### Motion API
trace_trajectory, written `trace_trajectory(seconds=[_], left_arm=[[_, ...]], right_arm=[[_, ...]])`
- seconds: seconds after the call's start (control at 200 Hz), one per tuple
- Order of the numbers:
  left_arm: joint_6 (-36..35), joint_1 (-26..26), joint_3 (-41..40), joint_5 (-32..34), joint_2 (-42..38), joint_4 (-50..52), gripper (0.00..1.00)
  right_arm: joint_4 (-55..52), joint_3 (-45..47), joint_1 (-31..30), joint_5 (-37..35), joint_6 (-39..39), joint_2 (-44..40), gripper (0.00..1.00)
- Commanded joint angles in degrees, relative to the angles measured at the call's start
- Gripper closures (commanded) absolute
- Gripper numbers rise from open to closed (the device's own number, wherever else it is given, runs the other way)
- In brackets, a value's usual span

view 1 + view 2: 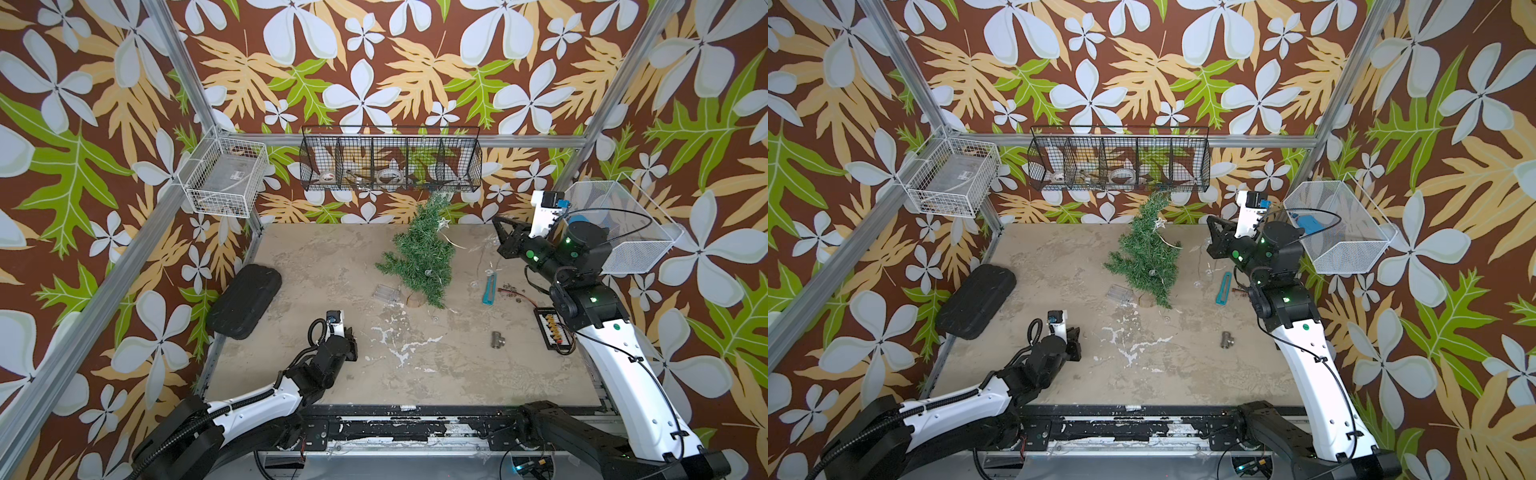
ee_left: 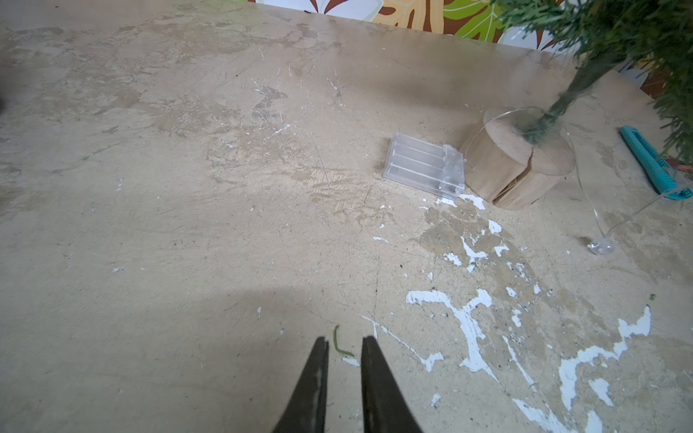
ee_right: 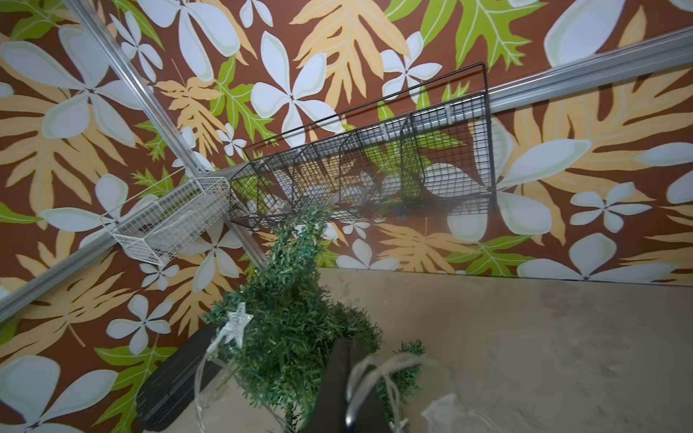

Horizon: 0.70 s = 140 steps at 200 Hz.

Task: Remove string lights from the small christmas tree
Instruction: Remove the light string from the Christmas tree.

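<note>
Unwinding step — R claw (image 1: 498,224), pressed shut, is seemingly pinching lights (image 2: 602,247); L claw (image 2: 344,343) is hovering, slightly spread, empty. Next: unlooping them off tree (image 1: 419,257) w/o tipping it.

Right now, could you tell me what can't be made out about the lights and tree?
- Right fingers: right wrist view, blurred, cut by the edge; grip on lights unclear.
- Their path around tree: too thin in both top views.
- Base: branches hide most in top views.
</note>
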State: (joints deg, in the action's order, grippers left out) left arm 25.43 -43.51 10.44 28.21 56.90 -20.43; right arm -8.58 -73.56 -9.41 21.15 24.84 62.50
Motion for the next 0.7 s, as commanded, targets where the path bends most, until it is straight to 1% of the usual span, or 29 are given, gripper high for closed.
trace_trajectory(seconds=[0.0, 0.04, 0.1, 0.17, 0.24, 0.47, 0.696], left_arm=[[-0.1, 0.0, 0.4, 0.3, 0.0, -1.2, 0.81], [0.0, 0.0, 0.4, 0.4, -0.1, -1.2, 0.81], [0.0, 0.0, 0.3, 0.4, -0.3, -1.1, 0.81], [0.1, 0.0, 0.2, 0.5, -0.6, -0.9, 0.81], [0.2, 0.0, 0.1, 0.6, -1.0, -0.8, 0.81], [0.4, 0.0, -0.3, 0.6, -1.7, -0.9, 0.81], [0.1, 0.0, 0.1, -0.1, -0.9, -1.0, 0.81]], right_arm=[[2.5, -0.2, -0.4, 4.6, 0.4, 0.7, 1.0], [2.5, 0.5, -1.1, 5.0, -0.2, 0.9, 1.0], [1.8, 1.7, -4.1, 4.1, -2.3, 1.2, 1.0], [0.1, 3.2, -8.1, 1.2, -5.3, 1.5, 1.0], [-1.4, 5.3, -10.5, -1.8, -6.9, 1.6, 1.0], [-1.1, 14.7, -11.3, -5.5, -8.6, -0.8, 1.0], [-0.8, 21.1, -12.8, -5.1, -8.8, -2.8, 1.0]])
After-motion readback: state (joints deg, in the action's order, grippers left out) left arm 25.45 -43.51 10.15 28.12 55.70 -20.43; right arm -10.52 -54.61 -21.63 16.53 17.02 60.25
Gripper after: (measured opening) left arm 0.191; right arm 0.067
